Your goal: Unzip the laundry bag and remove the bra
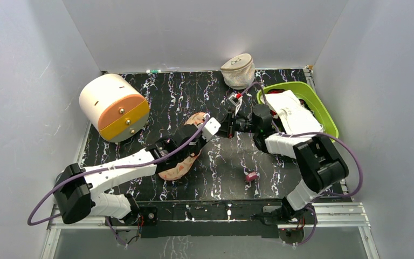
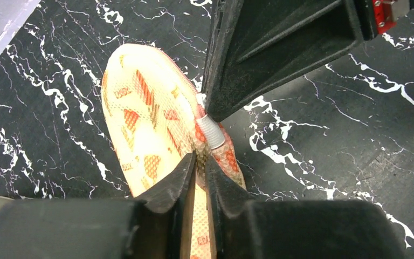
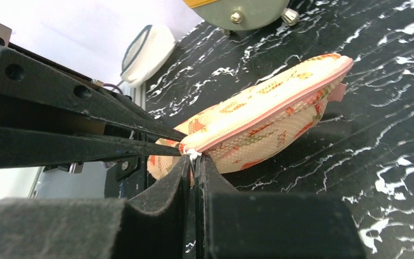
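Pinching the zip pull (image 2: pixel 211 134) at the laundry bag's (image 2: pixel 140 118) one o'clock end, the right pincer (image 3: pixel 195 159) should tug slowly along the seam; the left pincer (image 2: pixel 200 161) clamps its edge.

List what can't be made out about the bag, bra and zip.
- Bra: seen in no view; the zipped laundry bag hides its inside.
- Bag's middle: top view, covered by the left arm.
- Zip pull: right wrist view, mostly inside the right pincer.
- Small pink item: top view, too small.
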### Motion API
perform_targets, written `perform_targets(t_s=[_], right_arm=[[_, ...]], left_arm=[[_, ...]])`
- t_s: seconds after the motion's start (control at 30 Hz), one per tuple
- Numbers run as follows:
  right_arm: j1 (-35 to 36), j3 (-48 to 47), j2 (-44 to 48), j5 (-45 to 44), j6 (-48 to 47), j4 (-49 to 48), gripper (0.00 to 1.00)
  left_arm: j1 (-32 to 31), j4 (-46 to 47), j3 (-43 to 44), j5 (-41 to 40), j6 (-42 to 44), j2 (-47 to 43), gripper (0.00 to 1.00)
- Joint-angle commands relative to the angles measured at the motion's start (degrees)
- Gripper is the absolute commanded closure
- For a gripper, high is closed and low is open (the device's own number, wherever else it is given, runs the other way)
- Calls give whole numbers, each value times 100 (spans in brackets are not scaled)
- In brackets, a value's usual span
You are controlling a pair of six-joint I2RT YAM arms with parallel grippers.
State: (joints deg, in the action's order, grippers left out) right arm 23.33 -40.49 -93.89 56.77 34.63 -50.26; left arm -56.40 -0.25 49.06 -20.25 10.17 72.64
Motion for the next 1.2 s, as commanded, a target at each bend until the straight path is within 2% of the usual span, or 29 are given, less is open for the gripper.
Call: perform_targets(t_s=[0.0, 0.23, 0.43, 0.5, 0.6, 0.83, 1.17], right_arm=[[85, 98, 499, -633, -1049, 1365, 100], [111, 401, 1019, -969, -1220, 1976, 100], [146, 309, 1526, -1104, -1808, 3316, 100], [147, 200, 1668, -1197, -2206, 3918, 100], [152, 60, 1843, -1421, -2700, 4662, 100], [169, 46, 1931, -1203, -2657, 4703, 100], [208, -43, 1931, -1020, -2559, 4685, 100]], left_arm=[[15, -215, 228, 186, -245, 106, 84], [14, -160, 95, 539, -790, -55, 46], [15, -382, -35, 1112, -2428, -186, 20], [15, -391, -83, 1210, -2892, -169, 15], [15, -209, -227, 1153, -3216, -245, 12], [15, -437, 54, 817, -2994, 297, 14], [15, -446, 760, 622, -2583, 1299, 40]])
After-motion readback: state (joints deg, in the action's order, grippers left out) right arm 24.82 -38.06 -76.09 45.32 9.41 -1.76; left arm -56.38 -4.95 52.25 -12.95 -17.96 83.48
